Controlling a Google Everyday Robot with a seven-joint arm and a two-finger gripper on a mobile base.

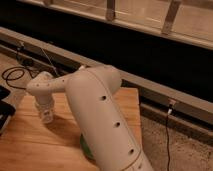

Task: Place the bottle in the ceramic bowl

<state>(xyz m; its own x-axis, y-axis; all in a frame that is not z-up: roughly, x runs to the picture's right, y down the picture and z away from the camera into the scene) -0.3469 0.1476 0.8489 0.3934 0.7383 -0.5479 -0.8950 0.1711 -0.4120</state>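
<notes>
My gripper (46,116) hangs straight down from the white wrist at the left of the wooden table (30,145). It is shut on the small whitish bottle (47,119), which stands upright on the table top beneath the wrist. The wrist covers only the top of the bottle. The ceramic bowl (85,148) shows only as a green sliver at the arm's left edge, to the right of the bottle and nearer the camera. My thick white arm hides the remainder of the bowl.
A black cable (15,75) loops on the floor beyond the table's left corner. A dark object (4,112) sits at the table's left edge. A long grey rail (165,92) runs behind the table, with another cable (169,125) hanging to the right.
</notes>
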